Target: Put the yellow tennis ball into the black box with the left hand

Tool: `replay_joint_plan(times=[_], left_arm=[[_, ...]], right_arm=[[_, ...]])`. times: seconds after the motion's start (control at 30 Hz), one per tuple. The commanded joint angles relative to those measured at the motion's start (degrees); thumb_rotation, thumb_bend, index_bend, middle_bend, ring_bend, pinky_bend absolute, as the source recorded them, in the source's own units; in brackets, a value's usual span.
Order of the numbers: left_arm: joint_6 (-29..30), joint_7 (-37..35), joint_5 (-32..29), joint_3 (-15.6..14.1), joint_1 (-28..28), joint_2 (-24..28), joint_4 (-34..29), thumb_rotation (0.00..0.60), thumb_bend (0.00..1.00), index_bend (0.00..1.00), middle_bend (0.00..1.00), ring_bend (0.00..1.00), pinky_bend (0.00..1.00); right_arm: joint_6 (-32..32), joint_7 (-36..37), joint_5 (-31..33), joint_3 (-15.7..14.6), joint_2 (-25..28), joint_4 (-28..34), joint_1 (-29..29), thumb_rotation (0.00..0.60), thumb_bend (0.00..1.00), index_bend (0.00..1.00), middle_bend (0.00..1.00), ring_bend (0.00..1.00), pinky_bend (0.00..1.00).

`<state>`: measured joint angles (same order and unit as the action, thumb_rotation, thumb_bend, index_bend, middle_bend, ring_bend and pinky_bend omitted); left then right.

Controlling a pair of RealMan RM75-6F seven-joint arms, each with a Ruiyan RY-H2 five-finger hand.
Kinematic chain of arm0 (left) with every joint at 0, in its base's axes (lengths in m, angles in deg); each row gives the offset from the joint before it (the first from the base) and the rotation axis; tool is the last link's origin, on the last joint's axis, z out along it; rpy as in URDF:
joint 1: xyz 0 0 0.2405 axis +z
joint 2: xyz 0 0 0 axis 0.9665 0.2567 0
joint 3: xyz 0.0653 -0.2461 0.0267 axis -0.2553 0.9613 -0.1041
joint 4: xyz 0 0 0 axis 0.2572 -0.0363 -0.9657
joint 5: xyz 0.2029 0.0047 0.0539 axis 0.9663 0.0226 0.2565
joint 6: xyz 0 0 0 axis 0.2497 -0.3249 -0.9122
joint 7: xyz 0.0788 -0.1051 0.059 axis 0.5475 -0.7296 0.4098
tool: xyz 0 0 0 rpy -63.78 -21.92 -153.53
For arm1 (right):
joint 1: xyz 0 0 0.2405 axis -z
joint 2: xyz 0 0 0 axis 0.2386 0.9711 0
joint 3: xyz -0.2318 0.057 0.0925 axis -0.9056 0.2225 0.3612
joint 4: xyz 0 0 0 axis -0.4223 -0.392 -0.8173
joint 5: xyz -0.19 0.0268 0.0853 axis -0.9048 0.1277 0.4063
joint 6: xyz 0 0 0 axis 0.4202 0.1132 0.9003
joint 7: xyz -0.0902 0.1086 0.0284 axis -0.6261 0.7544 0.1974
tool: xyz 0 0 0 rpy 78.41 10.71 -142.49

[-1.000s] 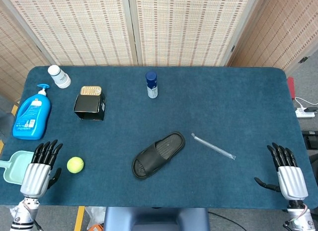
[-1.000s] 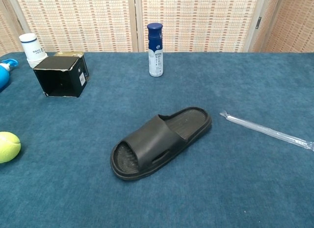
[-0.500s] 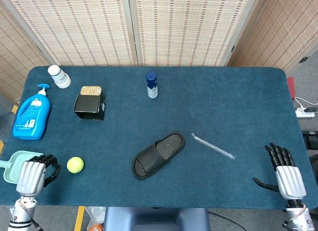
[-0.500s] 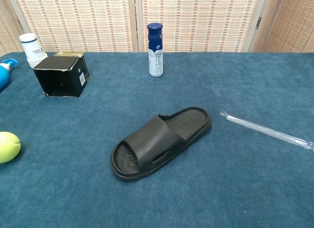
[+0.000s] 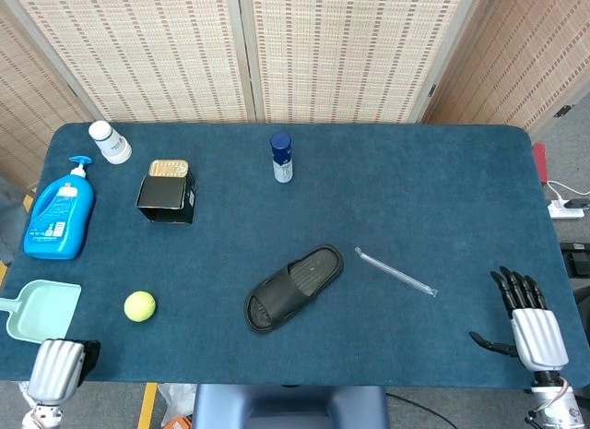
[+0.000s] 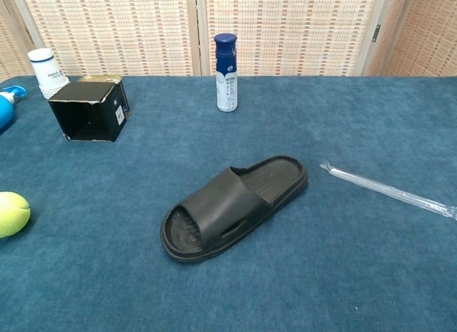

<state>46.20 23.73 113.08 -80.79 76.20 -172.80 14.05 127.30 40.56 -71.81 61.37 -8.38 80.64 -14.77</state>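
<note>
My left robot hand (image 5: 57, 370) sat with fingers curled on nothing at the near left table (image 5: 387, 198) edge, near the yellow tennis ball (image 5: 139, 305), which I judged might roll away if nudged, missing the far-left black box (image 5: 167, 196).

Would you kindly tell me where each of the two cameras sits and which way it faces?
Head view: high above the near edge, looking steeply down on the whole table; the left robot hand and right robot hand show at the bottom corners.
Chest view: low at the near edge, looking forward across the table; no part of the robot shows.
Both share the yellow tennis ball, black box, black slipper, blue-capped bottle and wrapped straw.
</note>
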Motion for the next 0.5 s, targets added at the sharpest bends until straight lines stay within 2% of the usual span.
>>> replay_joint_plan(times=[0.03, 0.33, 0.5], left_arm=[[1.04, -4.07, 0.59, -0.96, 1.67, -6.98, 9.8, 0.6, 0.66, 1.0, 1.0, 1.0, 1.0], [0.36, -10.65, 0.7, 0.29, -0.26, -15.65, 23.29, 0.6, 0.66, 1.0, 1.0, 1.0, 1.0], [-1.26, -13.64, 0.06, 0.73, -1.37, -18.57, 28.7, 0.6, 0.66, 1.0, 1.0, 1.0, 1.0]], right_arm=[[0.02, -0.05, -0.1, -0.07, -0.04, -0.02, -0.01, 0.57, 0.0, 0.0, 0.0, 0.0, 0.0], [-0.03, 0.58, 0.08, 0.01, -0.04, -0.36, 0.02, 0.57, 0.0, 0.0, 0.0, 0.0, 0.0], [-0.26, -0.16, -0.07, -0.1, -0.2, -0.21, -0.14, 0.57, 0.0, 0.0, 0.0, 0.0, 0.0]])
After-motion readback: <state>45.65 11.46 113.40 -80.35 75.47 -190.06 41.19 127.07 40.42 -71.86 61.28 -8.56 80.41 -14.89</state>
